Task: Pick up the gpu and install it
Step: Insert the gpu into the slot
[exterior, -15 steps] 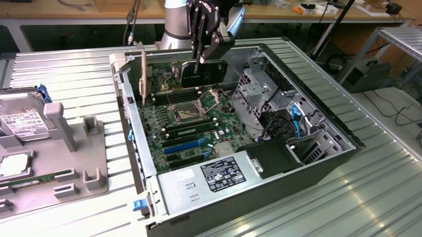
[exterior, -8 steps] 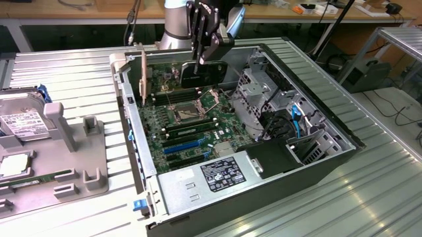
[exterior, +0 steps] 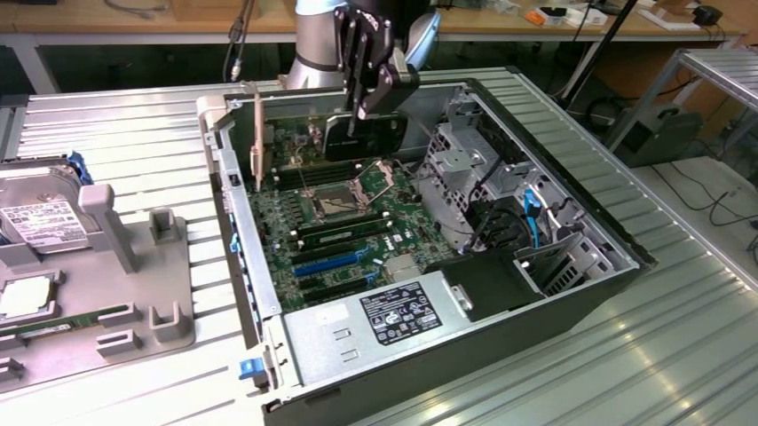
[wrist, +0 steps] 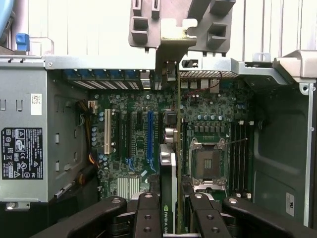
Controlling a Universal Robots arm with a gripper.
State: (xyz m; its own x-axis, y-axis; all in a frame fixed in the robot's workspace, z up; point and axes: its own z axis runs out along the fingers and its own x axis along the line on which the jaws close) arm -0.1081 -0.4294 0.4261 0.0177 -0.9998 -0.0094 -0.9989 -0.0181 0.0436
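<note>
Ribbed metal table (exterior: pixel 119 133) carries an open case (exterior: pixel 498 346) lying on its side, with a wooden desk (exterior: pixel 142 34) in the room behind. Inside the case, straight under the jaws, lies the green board (exterior: pixel 272 222). The gripper (exterior: pixel 369 106) hangs over it with its jaws partly closed, pinching the gpu (exterior: pixel 361 140) by its two faces, so the card stands on edge between the fingers (wrist: pixel 148 213). The gpu's black face hangs below the jaws and reaches down toward the board; whether it sits in a slot I cannot tell. Its pale bracket (exterior: pixel 258 133) is at the end furthest from the jaws, upright against the case's rear wall. Just beside the jaws, on the board, is the socket (exterior: pixel 337 202) with memory slots alongside it. On the other side of the held card run a blue slot (wrist: pixel 149 131) and a white slot (wrist: pixel 107 131). Further from the jaws, past those slots, the supply (exterior: pixel 403 315) with its black label fills one end of the case. A metal cage (exterior: pixel 468 160) and blue cables (exterior: pixel 530 222) sit near the jaws on the side away from the rear wall. Well apart from the jaws, outside the case, a grey tray (exterior: pixel 142 266) on the table holds a drive (exterior: pixel 35 217) and a green stick (exterior: pixel 66 319).
</note>
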